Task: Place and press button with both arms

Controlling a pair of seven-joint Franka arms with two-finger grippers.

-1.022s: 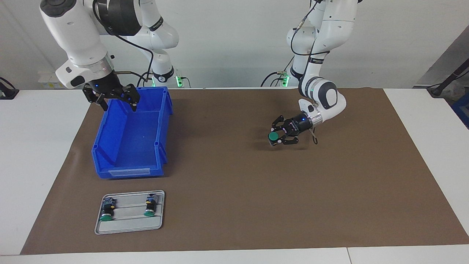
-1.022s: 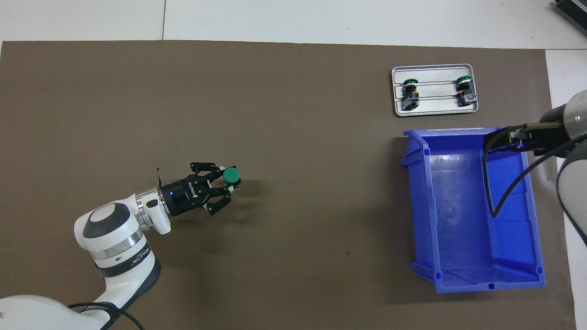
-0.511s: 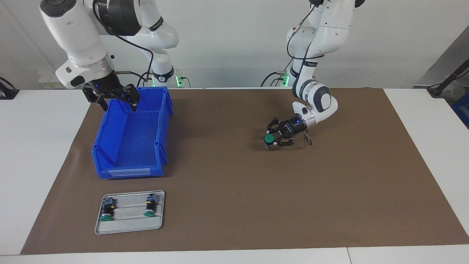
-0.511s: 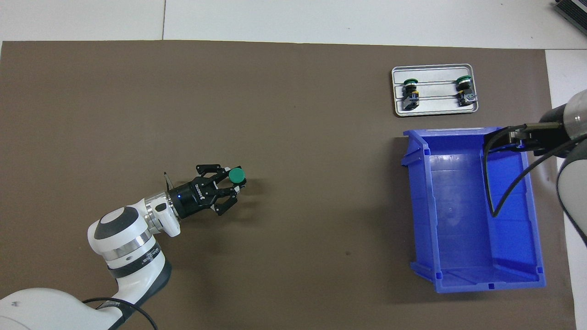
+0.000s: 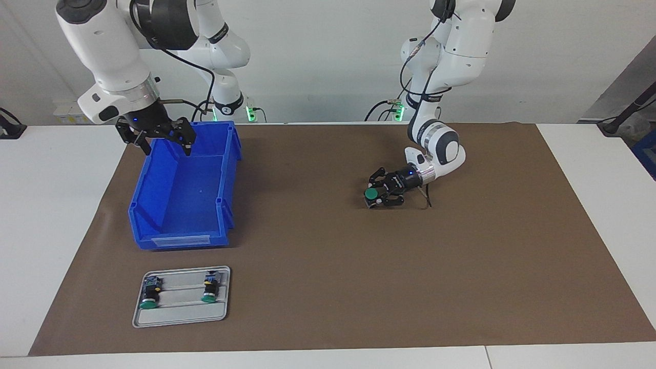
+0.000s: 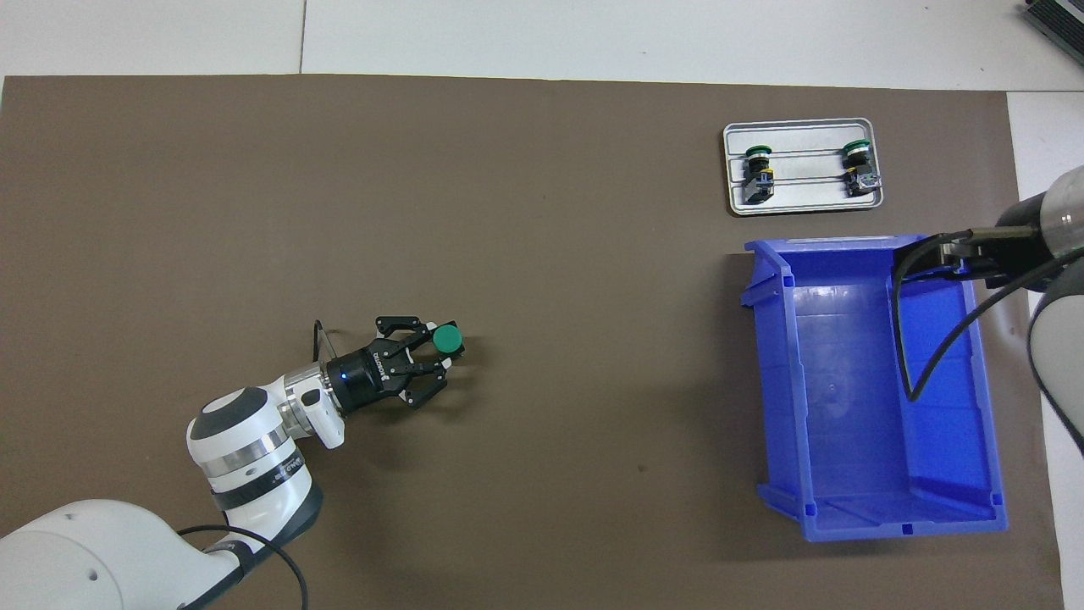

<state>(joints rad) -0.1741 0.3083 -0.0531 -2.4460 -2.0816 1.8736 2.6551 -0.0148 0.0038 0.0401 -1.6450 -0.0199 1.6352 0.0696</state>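
My left gripper [image 5: 376,197] is shut on a button [image 5: 371,193] with a round green cap, held upright, cap up, low over the middle of the brown mat. I cannot tell whether its base touches the mat. The button [image 6: 446,339] and left gripper [image 6: 442,354] also show in the overhead view. My right gripper [image 5: 166,149] is open and empty, raised over the end of the blue bin [image 5: 180,241] farthest from the robots. Only part of the right gripper [image 6: 955,254] shows in the overhead view.
A grey tray [image 5: 179,316] with two more green-capped buttons [image 5: 149,296] [image 5: 209,290] lies on the mat, farther from the robots than the bin. The tray [image 6: 804,203] and bin [image 6: 855,525] sit at the right arm's end of the brown mat [image 5: 328,287].
My left gripper has lowered with the button and shifted a little toward the right arm's end. The right arm has not moved.
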